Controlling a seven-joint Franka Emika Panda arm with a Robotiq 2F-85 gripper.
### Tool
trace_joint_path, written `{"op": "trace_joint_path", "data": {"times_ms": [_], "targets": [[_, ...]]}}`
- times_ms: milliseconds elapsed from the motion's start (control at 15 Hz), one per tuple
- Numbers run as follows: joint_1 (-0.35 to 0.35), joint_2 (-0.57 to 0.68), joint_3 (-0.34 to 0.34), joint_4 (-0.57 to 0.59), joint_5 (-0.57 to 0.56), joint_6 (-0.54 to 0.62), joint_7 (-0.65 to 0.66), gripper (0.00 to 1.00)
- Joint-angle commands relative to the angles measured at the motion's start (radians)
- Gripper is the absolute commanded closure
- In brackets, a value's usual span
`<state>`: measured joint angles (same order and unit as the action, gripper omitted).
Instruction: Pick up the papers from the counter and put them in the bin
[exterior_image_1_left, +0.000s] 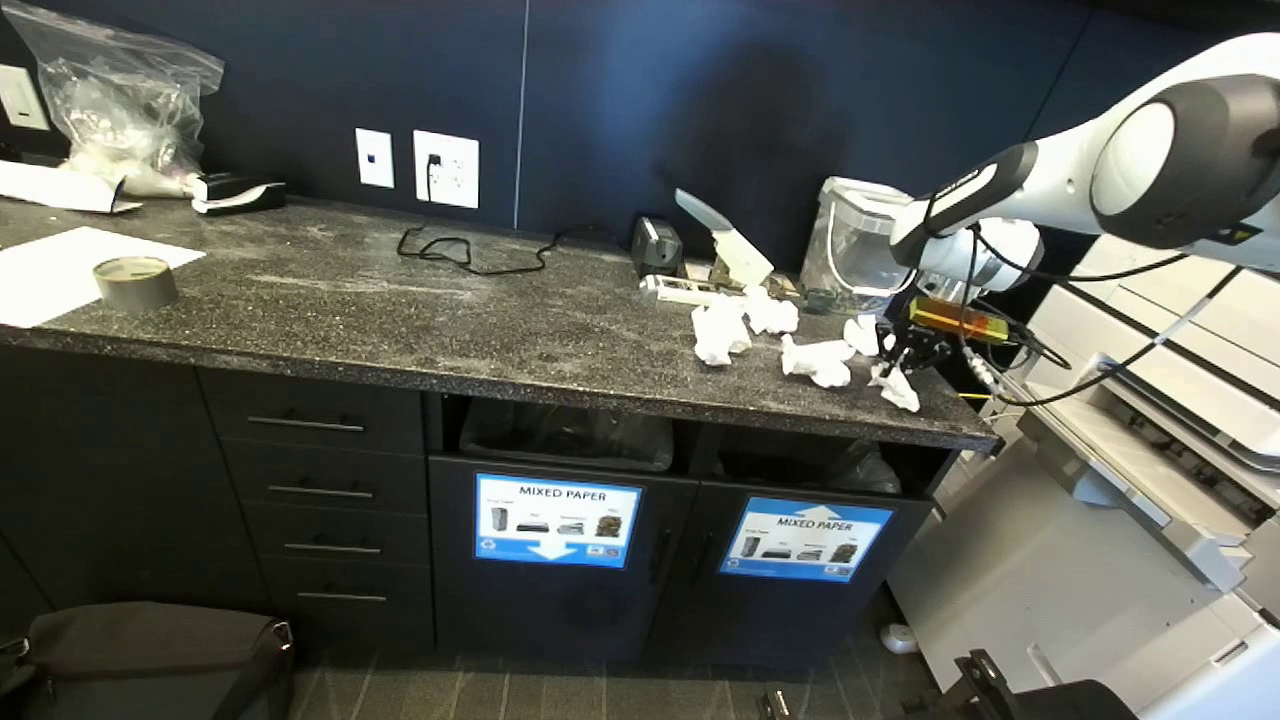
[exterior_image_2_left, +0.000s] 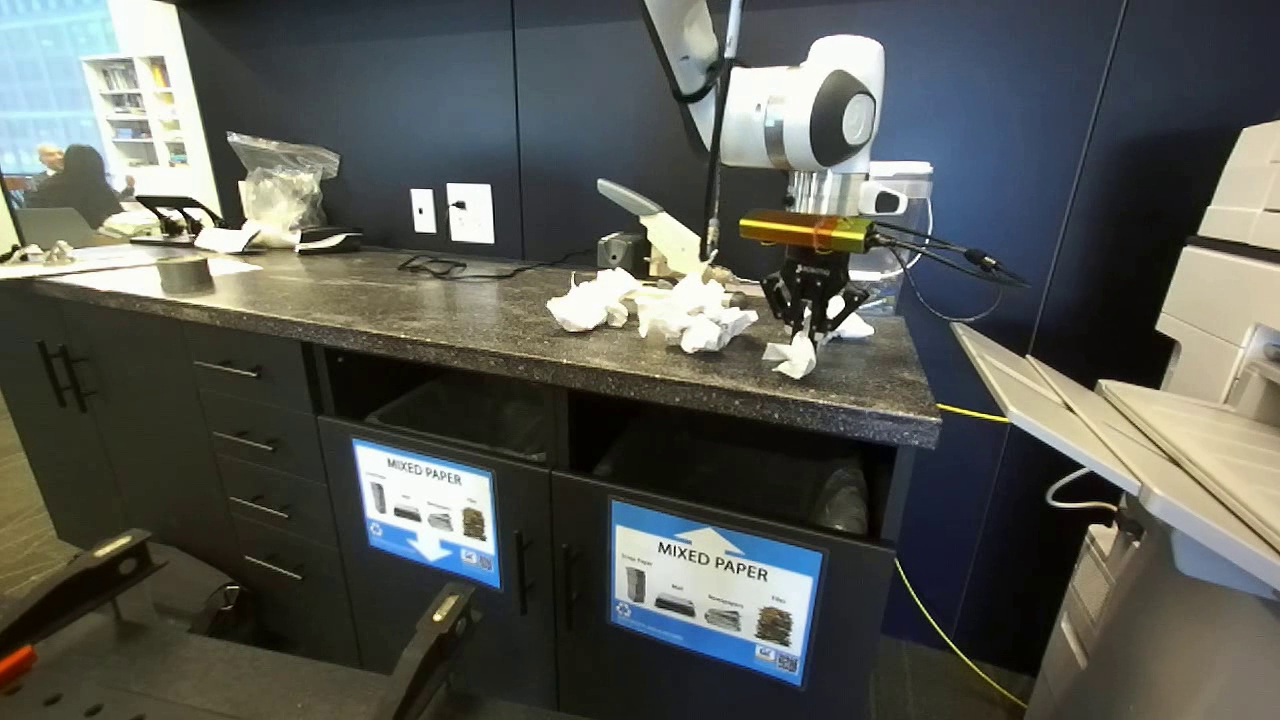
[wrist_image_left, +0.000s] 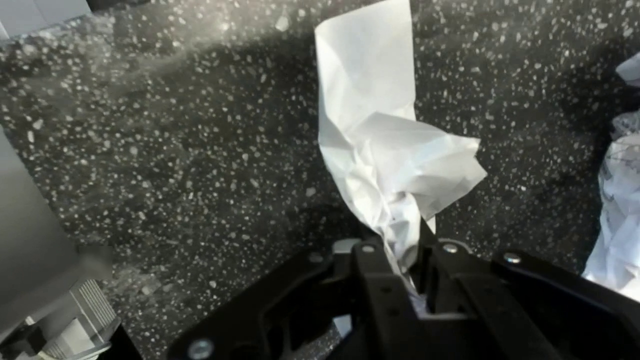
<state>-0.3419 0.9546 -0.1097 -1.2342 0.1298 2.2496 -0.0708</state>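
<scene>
A dark counter (exterior_image_1_left: 480, 320) has a bin (exterior_image_2_left: 855, 600) built in below its end. Above that end the gripper (exterior_image_2_left: 808, 338) points down, fingers nearly together. Crumpled papers (exterior_image_2_left: 690, 315) lie on the counter near it, one just beside. Another paper scrap (wrist_image_left: 370, 150) is pinched at one end between the fingertips, the rest jutting out; whether it touches the counter is unclear.

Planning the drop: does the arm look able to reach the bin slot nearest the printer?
Probably yes, once past the counter's edge: the gripper, holding crumpled paper, is close and the bin slot looks unblocked.
</scene>
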Motion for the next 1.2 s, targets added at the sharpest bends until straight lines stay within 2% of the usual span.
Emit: {"op": "trace_joint_path", "data": {"times_ms": [0, 467, 733, 1000, 1133], "targets": [[0.001, -0.129, 0.014, -0.241, 0.005, 0.113, -0.083, 0.86], [-0.008, -0.310, 0.054, -0.560, 0.014, 0.275, -0.171, 0.86], [-0.001, -0.413, 0.081, -0.757, 0.045, 0.383, -0.169, 0.89], [-0.007, -0.514, 0.145, -0.969, 0.096, 0.503, -0.211, 0.87], [-0.017, -0.548, 0.192, -1.084, 0.139, 0.603, -0.243, 0.87]]}}
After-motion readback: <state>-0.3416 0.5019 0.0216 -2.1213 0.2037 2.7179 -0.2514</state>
